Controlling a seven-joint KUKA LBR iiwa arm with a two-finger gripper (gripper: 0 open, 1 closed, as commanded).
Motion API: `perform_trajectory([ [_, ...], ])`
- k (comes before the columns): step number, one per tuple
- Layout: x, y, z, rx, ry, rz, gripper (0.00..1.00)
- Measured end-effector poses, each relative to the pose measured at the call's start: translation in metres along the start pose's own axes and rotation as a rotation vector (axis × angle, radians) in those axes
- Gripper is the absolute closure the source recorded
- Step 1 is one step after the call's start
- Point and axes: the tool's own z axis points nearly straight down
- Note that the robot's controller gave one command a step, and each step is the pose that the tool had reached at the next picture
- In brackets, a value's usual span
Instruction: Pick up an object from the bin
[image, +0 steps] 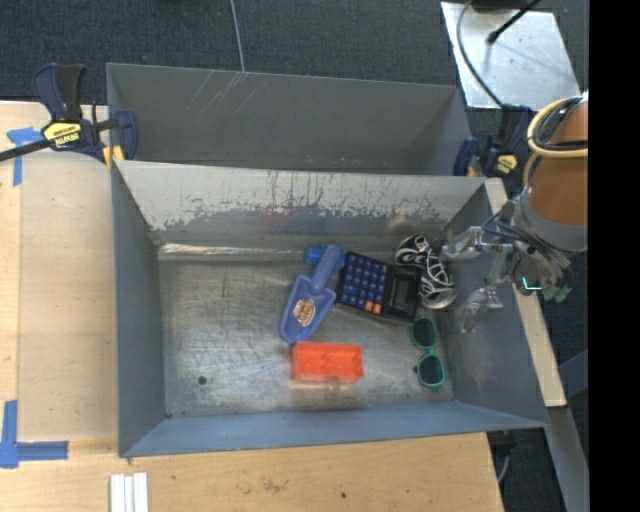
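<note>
My gripper (480, 305) hangs over the bin's right sloping wall, open, with nothing between its fingers. Nearest to it, just to its left, lies a black-and-white patterned thing (428, 268) against the back right of the floor. Below that lies a pair of green sunglasses (428, 352) at the foot of the right wall. A dark blue calculator (375, 284) rests left of the patterned thing.
A blue plastic scoop (312, 296) lies in the middle of the floor, its handle against the calculator. An orange-red block (326, 363) sits in front of it. The arm with its orange cover stands outside the bin's right rim.
</note>
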Motion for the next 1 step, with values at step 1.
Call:
perform_trajectory([
  [1,-0.0018,0.0005,-0.0046,0.002,-0.008,-0.003,0.0],
])
